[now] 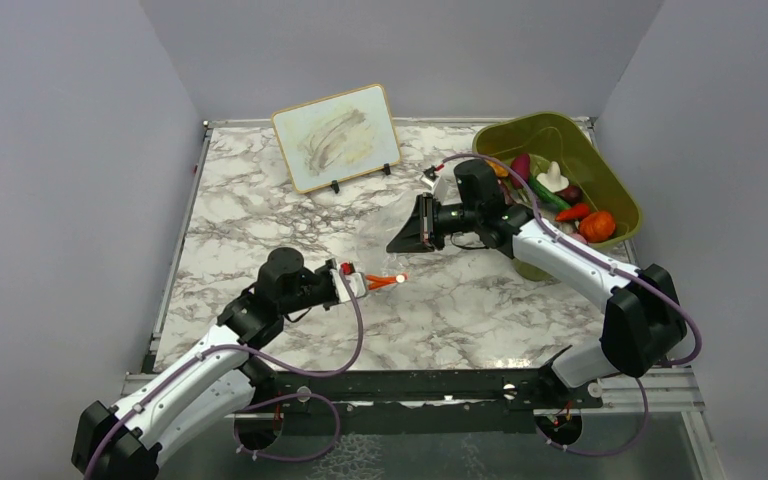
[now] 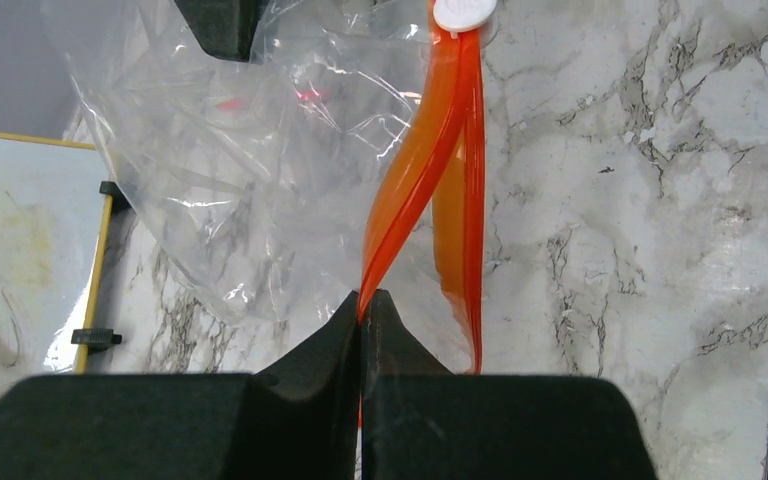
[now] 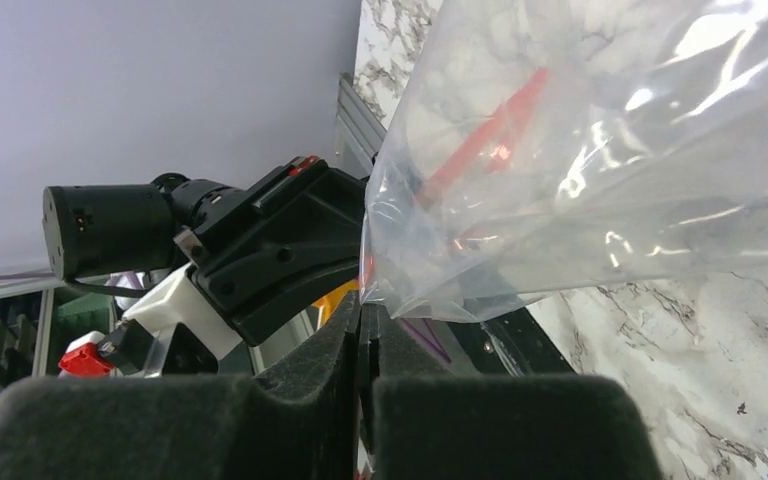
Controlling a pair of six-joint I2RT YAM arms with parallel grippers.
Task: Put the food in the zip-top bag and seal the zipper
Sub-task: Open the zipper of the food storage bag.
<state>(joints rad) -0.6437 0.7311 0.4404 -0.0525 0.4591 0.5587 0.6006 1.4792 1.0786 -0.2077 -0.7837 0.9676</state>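
The clear zip-top bag [image 1: 396,215] hangs stretched between my two grippers over the marble table. My left gripper [image 1: 365,283] [image 2: 365,298] is shut on one end of its red-orange zipper [image 2: 425,170] [image 1: 387,281], whose two strips gape apart toward a white slider tab [image 2: 463,12]. My right gripper [image 1: 393,244] [image 3: 360,305] is shut on the opposite edge of the bag [image 3: 580,170]. The bag [image 2: 240,180] looks empty. The food [image 1: 572,205], with an orange ball [image 1: 597,225] and a dark purple piece [image 1: 521,166], lies in the olive-green bin [image 1: 540,128].
A small whiteboard [image 1: 335,137] stands on clips at the back centre. The olive-green bin sits at the back right corner, against the right arm. Grey walls enclose the table on three sides.
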